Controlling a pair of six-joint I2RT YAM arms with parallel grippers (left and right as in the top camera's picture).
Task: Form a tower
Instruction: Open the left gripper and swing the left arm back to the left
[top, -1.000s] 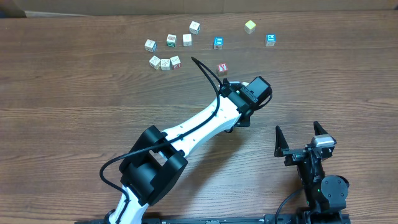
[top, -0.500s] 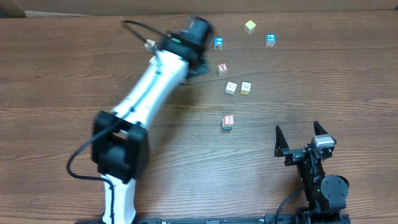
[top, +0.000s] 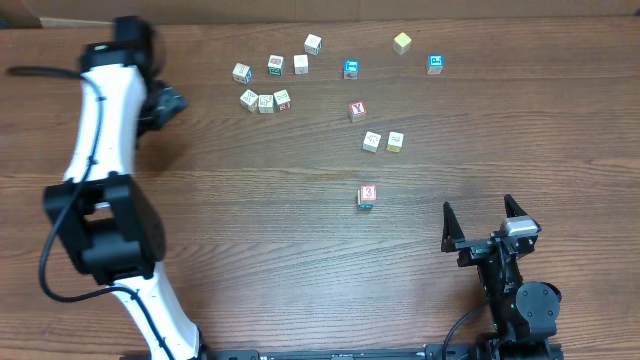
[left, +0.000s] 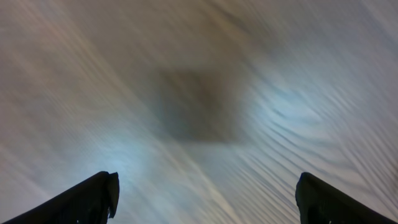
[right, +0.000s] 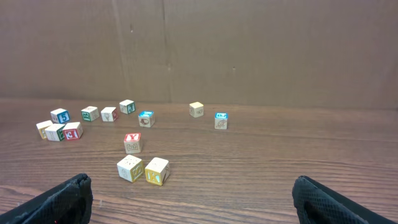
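Left hand (left: 205, 190) wide, empty (blurred table (left: 298, 74) below); right hand (right: 189, 186) wide, holding nothing.

Left arm stretched far out, right arm folded low, both grippers open and empty.

The left arm (top: 100, 150) comes up from its base at the near left edge, bends at a black elbow and runs its white link to the far left, where the wrist turns inward. The left gripper (top: 165, 103) has its fingers (left: 93, 196) wide apart in a blurred wrist view. The right arm (top: 515, 290) sits folded at the near right. The right gripper (top: 478, 210) is aimed forward, with both tips spread to the frame's corners.
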